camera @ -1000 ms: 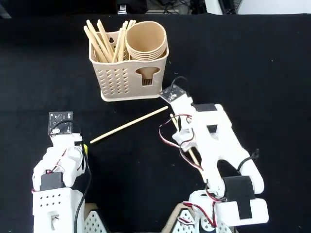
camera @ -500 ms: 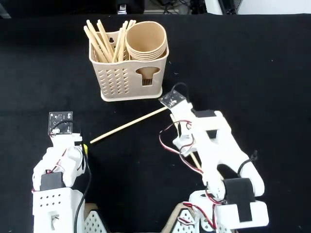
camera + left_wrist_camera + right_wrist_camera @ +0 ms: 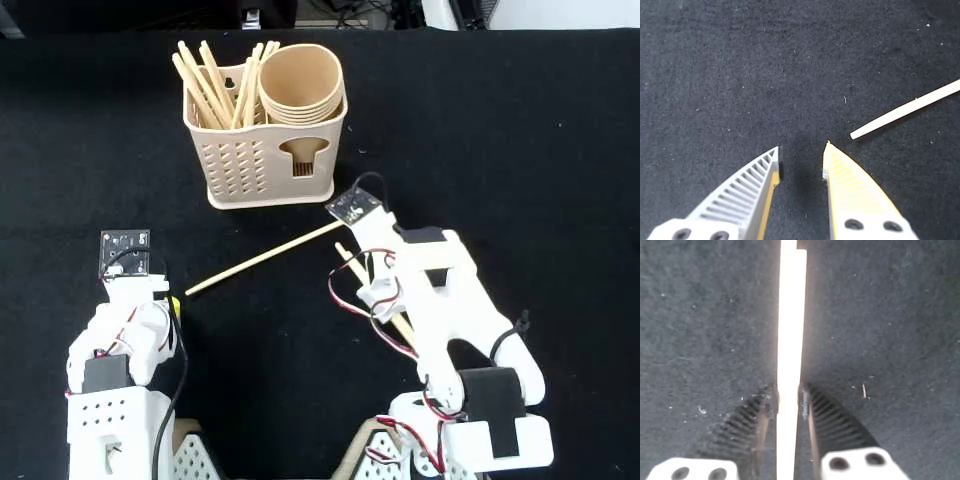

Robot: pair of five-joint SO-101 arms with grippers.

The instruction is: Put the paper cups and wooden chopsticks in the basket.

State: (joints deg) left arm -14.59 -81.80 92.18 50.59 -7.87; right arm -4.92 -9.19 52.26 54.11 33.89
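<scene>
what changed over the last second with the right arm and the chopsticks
The right gripper, jaws shut on two chopsticks side by side, drew back a little from the basket, and their far tips swung slightly toward the left arm's side. The loose chopstick, the basket with its paper cups, and the open left gripper stayed where they were.
</scene>
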